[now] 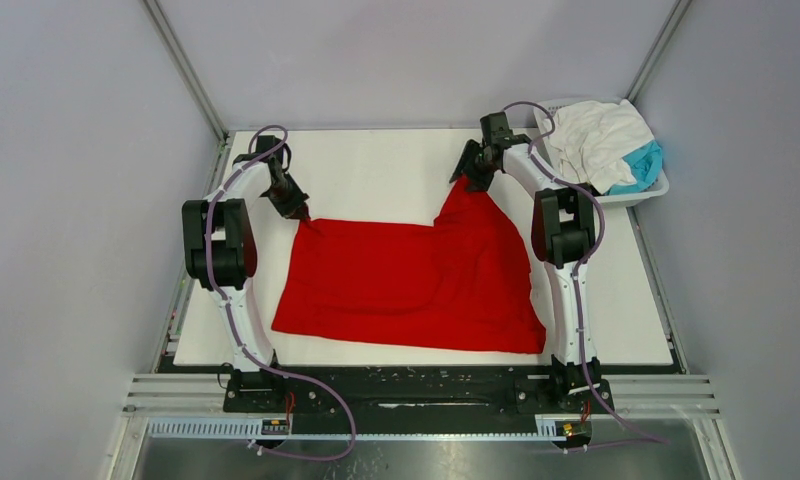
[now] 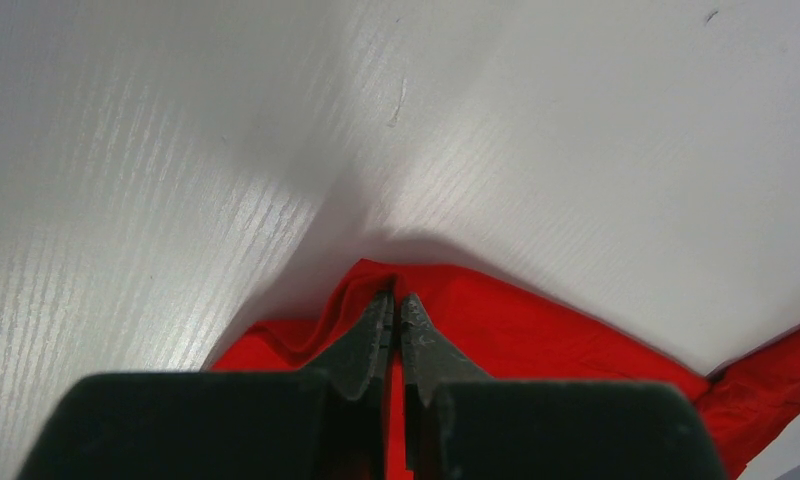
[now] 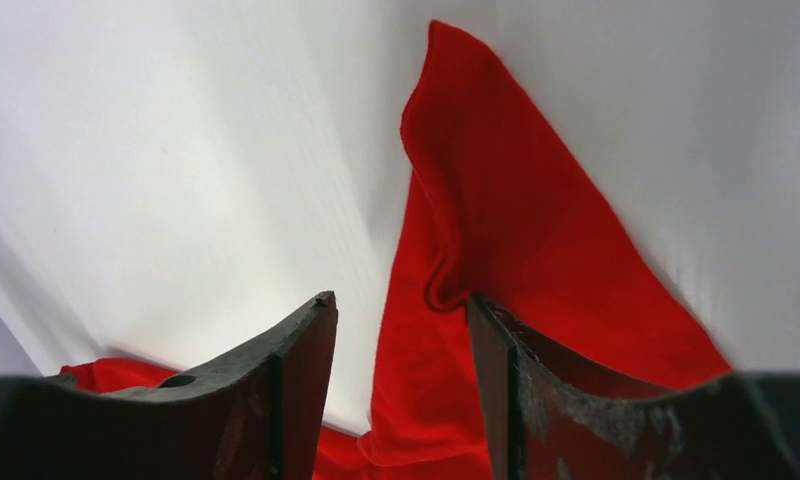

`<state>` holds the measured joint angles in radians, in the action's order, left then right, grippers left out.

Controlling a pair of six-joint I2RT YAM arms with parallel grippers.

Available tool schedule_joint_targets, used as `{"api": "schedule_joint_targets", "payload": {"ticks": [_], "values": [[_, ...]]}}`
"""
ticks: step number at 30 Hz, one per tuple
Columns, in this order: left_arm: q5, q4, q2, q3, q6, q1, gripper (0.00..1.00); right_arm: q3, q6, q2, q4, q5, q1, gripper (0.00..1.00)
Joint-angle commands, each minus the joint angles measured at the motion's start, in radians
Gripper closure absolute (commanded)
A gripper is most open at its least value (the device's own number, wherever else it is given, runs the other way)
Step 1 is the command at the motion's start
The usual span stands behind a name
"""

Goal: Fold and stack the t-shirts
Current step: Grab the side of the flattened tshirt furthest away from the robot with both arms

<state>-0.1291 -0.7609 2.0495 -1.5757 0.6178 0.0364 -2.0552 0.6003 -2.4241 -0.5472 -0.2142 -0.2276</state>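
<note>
A bright red t-shirt (image 1: 406, 285) lies spread on the white table (image 1: 376, 170). My left gripper (image 1: 298, 210) is shut on its far left corner; in the left wrist view the cloth (image 2: 536, 320) bunches round the closed fingertips (image 2: 397, 305). My right gripper (image 1: 473, 175) is open at the shirt's far right corner, which is pulled toward the back. In the right wrist view the red cloth (image 3: 506, 220) lies between and beyond the spread fingers (image 3: 296, 350). White (image 1: 598, 135) and teal (image 1: 644, 165) shirts lie in the basket.
A white slotted basket (image 1: 648, 192) stands at the table's back right corner, beside the right arm. Grey walls enclose the table on three sides. A black rail with the arm bases runs along the near edge.
</note>
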Motion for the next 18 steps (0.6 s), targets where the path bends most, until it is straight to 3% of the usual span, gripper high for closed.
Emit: {"api": "schedule_joint_targets", "payload": {"ticks": [1, 8, 18], "values": [[-0.008, 0.021, -0.048, -0.004, -0.008, 0.003, 1.0, 0.005, -0.01, 0.008, 0.053, -0.057, -0.015, 0.42], [-0.011, 0.024, -0.046, -0.004, -0.006, 0.003, 1.0, -0.072, -0.077, -0.034, -0.096, 0.066, -0.037, 0.44], [-0.012, 0.027, -0.047, 0.0, -0.006, 0.003, 1.0, -0.217, -0.103, -0.095, -0.318, 0.249, -0.058, 0.76]]}}
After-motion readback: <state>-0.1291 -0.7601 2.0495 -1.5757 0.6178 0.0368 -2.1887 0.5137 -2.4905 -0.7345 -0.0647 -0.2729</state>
